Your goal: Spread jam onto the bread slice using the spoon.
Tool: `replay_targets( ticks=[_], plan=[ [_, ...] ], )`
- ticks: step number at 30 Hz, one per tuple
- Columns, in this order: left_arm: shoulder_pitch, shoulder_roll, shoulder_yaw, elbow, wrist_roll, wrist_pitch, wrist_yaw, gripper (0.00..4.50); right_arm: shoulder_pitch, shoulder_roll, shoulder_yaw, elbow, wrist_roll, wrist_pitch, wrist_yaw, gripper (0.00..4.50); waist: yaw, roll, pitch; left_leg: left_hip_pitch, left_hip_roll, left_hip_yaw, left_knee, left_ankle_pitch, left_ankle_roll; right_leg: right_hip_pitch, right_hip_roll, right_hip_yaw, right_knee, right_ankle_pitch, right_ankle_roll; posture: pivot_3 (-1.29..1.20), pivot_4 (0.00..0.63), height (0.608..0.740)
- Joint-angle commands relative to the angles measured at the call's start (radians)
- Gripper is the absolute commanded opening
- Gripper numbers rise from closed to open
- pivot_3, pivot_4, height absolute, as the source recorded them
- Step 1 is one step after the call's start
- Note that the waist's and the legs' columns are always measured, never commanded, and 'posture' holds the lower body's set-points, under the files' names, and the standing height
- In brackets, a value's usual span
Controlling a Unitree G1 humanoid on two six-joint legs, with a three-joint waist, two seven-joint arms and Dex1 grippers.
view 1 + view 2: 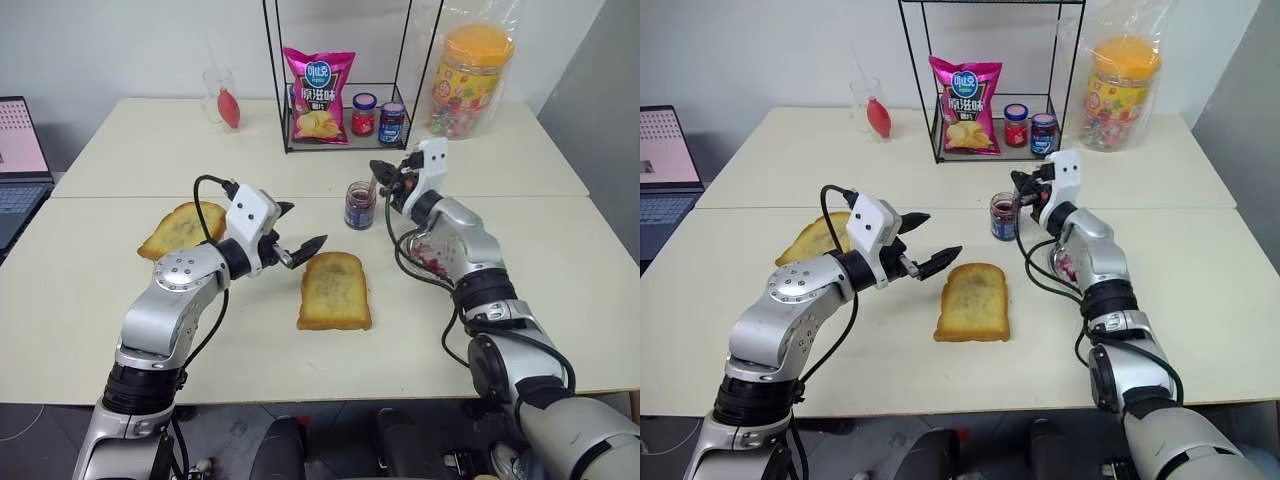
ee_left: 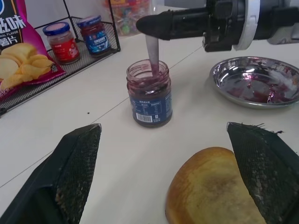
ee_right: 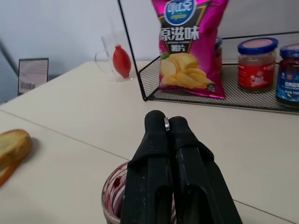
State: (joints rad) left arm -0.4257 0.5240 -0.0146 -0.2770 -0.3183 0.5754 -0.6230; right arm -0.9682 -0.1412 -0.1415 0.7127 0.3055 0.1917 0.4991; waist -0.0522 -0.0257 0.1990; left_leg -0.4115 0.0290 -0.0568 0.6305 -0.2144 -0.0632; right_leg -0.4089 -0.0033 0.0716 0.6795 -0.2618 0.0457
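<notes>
Bright, even light (soft shadows)

White wall (image 1: 120, 40), two pale tables (image 1: 100, 300) pushed together

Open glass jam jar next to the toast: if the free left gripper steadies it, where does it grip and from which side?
Grip the small clear glass jam jar across its labelled round body, below the rim, coming level from the bread slice side. The right gripper already holds the spoon down through the mouth, so the top is taken. The left gripper is open.

Jam (image 2: 149, 93) glossy in clear glass; spoon (image 2: 152, 52) shiny metal — dish (image 2: 257, 81) polished steel, smeared; bread slice (image 1: 335, 288) rough, matt
</notes>
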Motion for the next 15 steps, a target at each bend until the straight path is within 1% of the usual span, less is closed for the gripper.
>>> replay_targets(
  ticks=[1,10,15],
  plan=[
    [-0.023,-0.002,0.000,-0.016,0.006,-0.029,-0.004,4.50,-0.042,0.010,-0.044,-0.050,0.054,0.041,-0.019,0.04,-0.001,0.000,0.000,0.000,0.000,0.000,0.000,0.000,0.000,0.000,0.000,0.000,0.000,0.000,0.000,0.00,0.150,0.740],
    [-0.029,-0.005,-0.002,0.002,0.016,-0.042,-0.003,4.50,-0.067,0.027,-0.117,-0.059,0.134,0.124,-0.058,0.04,-0.002,0.000,0.000,0.000,0.000,0.000,0.000,0.000,0.000,0.000,0.000,0.000,0.000,0.000,0.000,0.00,0.150,0.740],
    [-0.031,-0.005,-0.006,0.006,0.019,-0.048,-0.005,4.50,-0.072,0.031,-0.133,-0.068,0.156,0.148,-0.070,0.04,-0.003,0.000,0.000,0.000,0.000,0.000,0.000,0.000,0.000,0.000,0.000,0.000,0.000,0.000,0.000,0.00,0.150,0.740]
  ],
)
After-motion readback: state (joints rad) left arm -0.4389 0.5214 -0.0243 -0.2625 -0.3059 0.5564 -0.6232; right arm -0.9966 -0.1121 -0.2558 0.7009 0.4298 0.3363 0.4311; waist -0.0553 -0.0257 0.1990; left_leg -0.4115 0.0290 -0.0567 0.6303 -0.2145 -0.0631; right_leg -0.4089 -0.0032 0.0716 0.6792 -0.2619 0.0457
